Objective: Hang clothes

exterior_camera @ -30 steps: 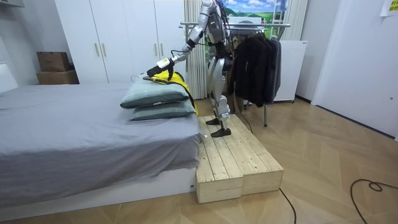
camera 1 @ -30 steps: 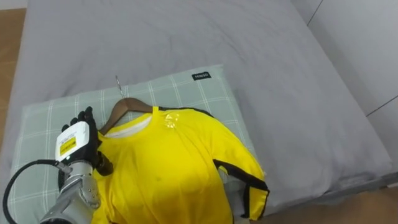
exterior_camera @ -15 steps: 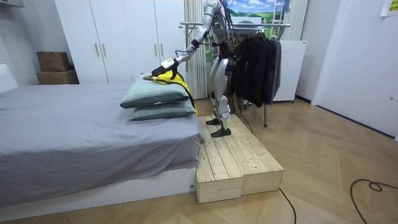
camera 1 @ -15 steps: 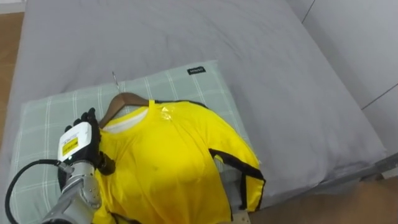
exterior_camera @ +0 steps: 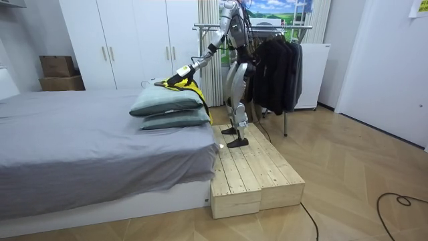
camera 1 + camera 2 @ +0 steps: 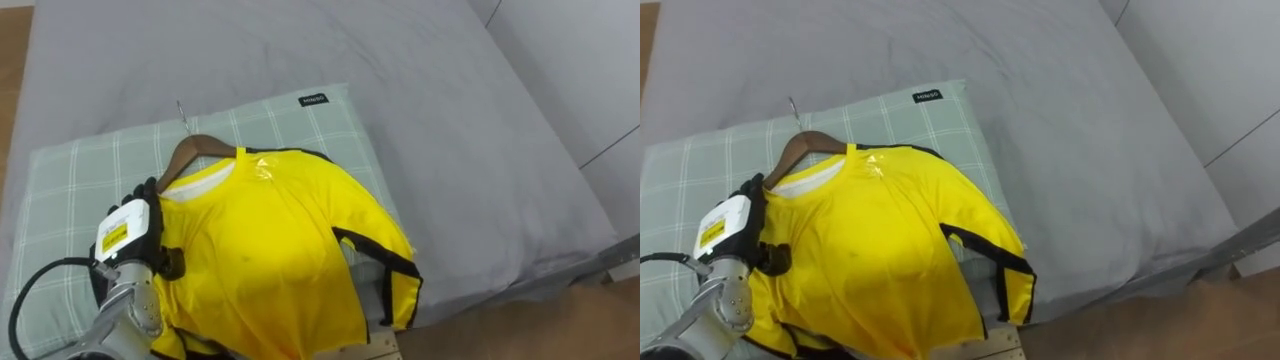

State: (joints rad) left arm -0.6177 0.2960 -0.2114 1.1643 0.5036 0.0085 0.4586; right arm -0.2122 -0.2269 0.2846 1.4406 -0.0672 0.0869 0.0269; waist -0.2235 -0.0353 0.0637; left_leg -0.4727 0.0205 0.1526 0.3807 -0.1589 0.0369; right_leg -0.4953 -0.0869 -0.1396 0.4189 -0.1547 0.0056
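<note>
It is bright in here, and the light falls evenly from above, so every shadow has a soft edge. The white wardrobe doors (image 5: 134, 40) throw the light back, and the wooden floor (image 5: 348, 174) carries a gentle sheen. Mild shade sits beneath the stacked pillows (image 5: 170, 107) and under the overhang of the bed (image 5: 80, 147). From the robot's head the yellow shirt (image 6: 270, 260) glows vividly. A small shiny patch below its collar catches glare, and the grey sheet (image 6: 420, 120) shows faint shading along its creases.
</note>
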